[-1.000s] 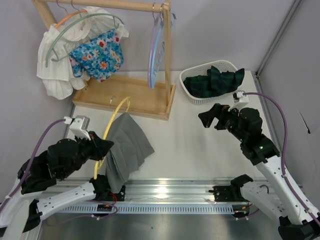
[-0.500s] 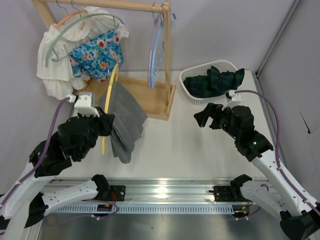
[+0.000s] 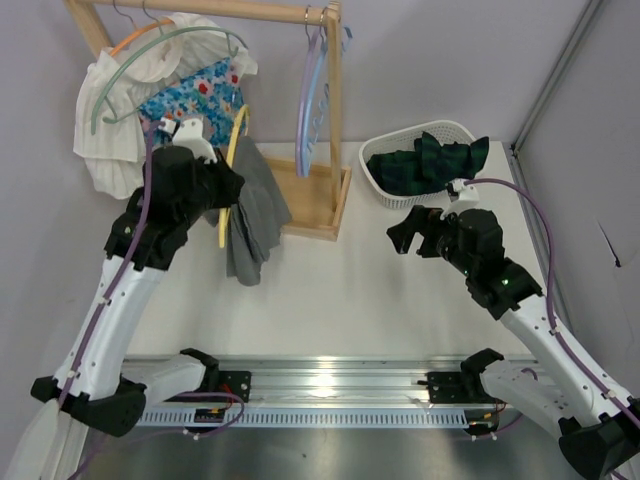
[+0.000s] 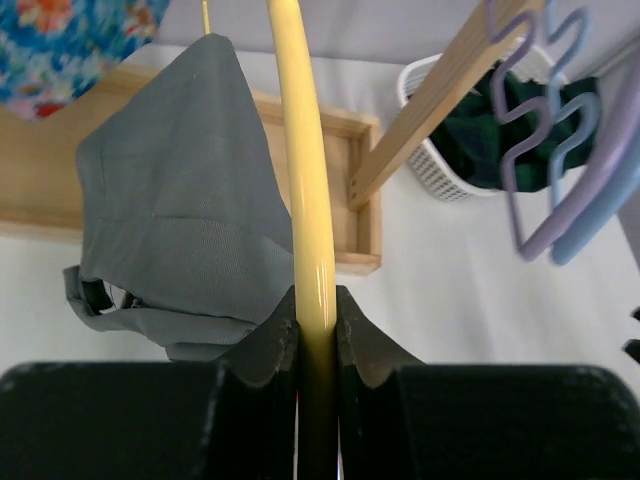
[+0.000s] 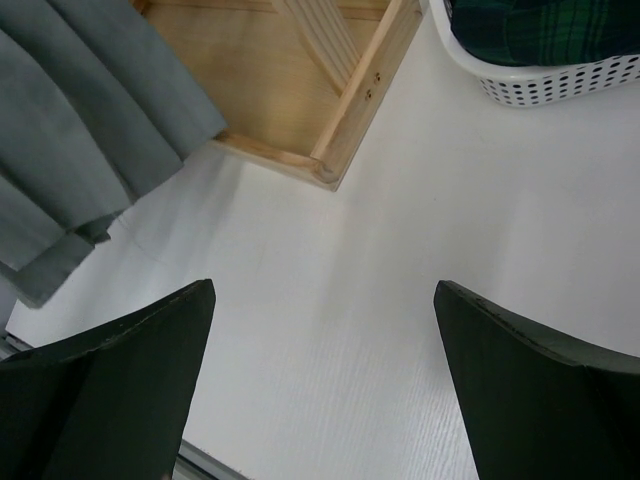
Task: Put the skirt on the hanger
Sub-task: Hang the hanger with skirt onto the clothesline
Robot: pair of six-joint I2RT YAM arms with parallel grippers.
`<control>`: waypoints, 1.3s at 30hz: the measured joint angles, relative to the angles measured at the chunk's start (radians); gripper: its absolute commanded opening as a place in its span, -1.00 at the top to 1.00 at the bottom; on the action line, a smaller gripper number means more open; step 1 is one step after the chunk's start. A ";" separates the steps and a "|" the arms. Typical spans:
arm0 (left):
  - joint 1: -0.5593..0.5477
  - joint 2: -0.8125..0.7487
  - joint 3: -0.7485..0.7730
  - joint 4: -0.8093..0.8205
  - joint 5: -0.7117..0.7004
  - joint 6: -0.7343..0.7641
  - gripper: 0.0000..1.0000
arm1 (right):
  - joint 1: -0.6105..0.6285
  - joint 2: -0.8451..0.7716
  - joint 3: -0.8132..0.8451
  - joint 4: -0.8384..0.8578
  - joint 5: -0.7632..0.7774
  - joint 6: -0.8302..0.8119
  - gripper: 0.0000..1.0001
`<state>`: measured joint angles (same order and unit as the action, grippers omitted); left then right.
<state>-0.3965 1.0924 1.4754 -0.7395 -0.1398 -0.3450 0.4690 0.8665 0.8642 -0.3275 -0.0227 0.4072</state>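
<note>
At upper left, the left gripper (image 3: pixel 225 195) pinches the yellow hanger (image 3: pixel 238 130) bearing the grey skirt (image 3: pixel 250 215); level carrying should prevent slipping. The right gripper (image 5: pixel 322 290) gapes empty.

Your left gripper (image 4: pixel 317 300) has its 2 fingers (image 4: pixel 262 345) pinched on the yellow hanger (image 4: pixel 300 150), which runs straight up the middle of the view. The grey skirt (image 4: pixel 170 220) hangs just left of that bar, in front of the wooden rack base (image 4: pixel 30 200), with a floral garment (image 4: pixel 60 40) at top left. To the right, you see the rack's post (image 4: pixel 450 90), a white basket (image 4: pixel 427 165) of dark cloth (image 4: pixel 500 130), and 2 hangers, purple (image 4: pixel 515 200) and blue (image 4: pixel 600 200).
</note>
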 measured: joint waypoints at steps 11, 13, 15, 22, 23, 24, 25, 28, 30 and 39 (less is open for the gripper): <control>0.202 0.187 0.273 0.087 0.328 0.032 1.00 | -0.026 0.012 0.000 -0.004 0.000 -0.001 -0.99; 0.222 0.228 0.317 0.089 0.374 0.033 0.99 | -0.031 0.015 0.000 -0.004 0.003 -0.001 -0.98; 0.233 0.266 0.360 0.089 0.407 0.034 1.00 | -0.035 0.018 0.000 -0.003 0.005 -0.001 -0.99; 0.272 0.396 0.526 0.077 0.467 0.043 1.00 | -0.041 0.038 0.000 -0.003 0.011 0.004 -0.99; 0.280 0.412 0.551 0.075 0.469 0.044 1.00 | -0.041 0.039 0.000 -0.003 0.011 0.005 -0.99; 0.288 0.426 0.577 0.074 0.470 0.049 1.00 | -0.041 0.039 0.000 -0.003 0.011 0.008 -0.98; 0.294 0.438 0.597 0.072 0.470 0.050 1.00 | -0.041 0.039 0.000 -0.003 0.011 0.010 -0.98; 0.307 0.474 0.658 0.061 0.476 0.059 1.00 | -0.041 0.038 0.000 -0.003 0.019 0.014 -0.98; 0.313 0.495 0.689 0.045 0.488 0.060 1.00 | -0.041 0.038 0.000 -0.002 0.026 0.019 -0.99; 0.358 0.597 0.745 0.029 0.523 0.066 1.00 | -0.041 0.037 0.000 -0.002 0.040 0.037 -0.99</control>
<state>-0.0383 1.6897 2.2200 -0.7101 0.3836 -0.2790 0.4278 0.9039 0.8639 -0.3298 0.0177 0.4442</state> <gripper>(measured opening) 0.178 0.992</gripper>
